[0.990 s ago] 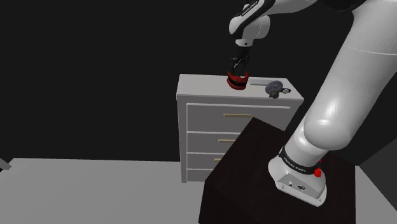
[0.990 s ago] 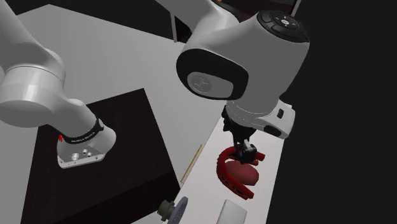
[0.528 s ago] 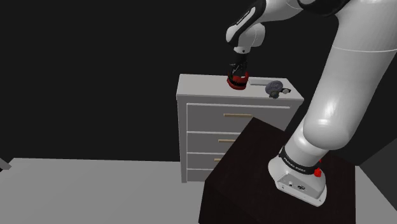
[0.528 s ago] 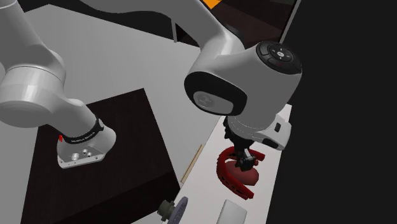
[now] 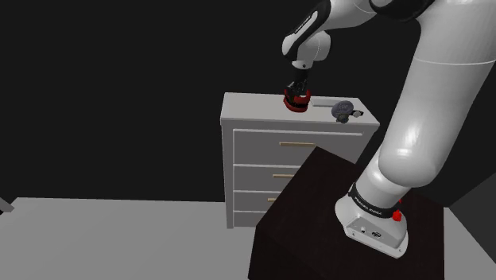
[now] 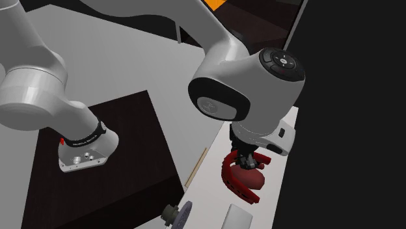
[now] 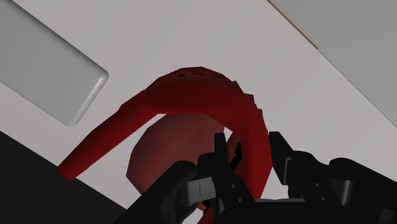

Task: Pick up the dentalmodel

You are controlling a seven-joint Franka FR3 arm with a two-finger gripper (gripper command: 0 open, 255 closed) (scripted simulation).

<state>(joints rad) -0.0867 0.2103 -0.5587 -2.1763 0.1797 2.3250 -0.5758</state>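
The red dental model (image 7: 191, 95) lies on top of the white dresser (image 5: 254, 107), beside a flat grey block (image 7: 44, 70) there, with the black gripper (image 7: 249, 147) low over it, fingers apart, straddling one limb of its arch.

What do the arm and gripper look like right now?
White Franka arm with rounded links and dark joints; a black band with white lettering and a red button at its base. The gripper is all black, two-fingered.

surface: white drawer chest (image 5: 254, 102) top | on it: red dental model (image 5: 296, 102), grey slab (image 6: 237, 216), dark round gadget (image 5: 343, 110)
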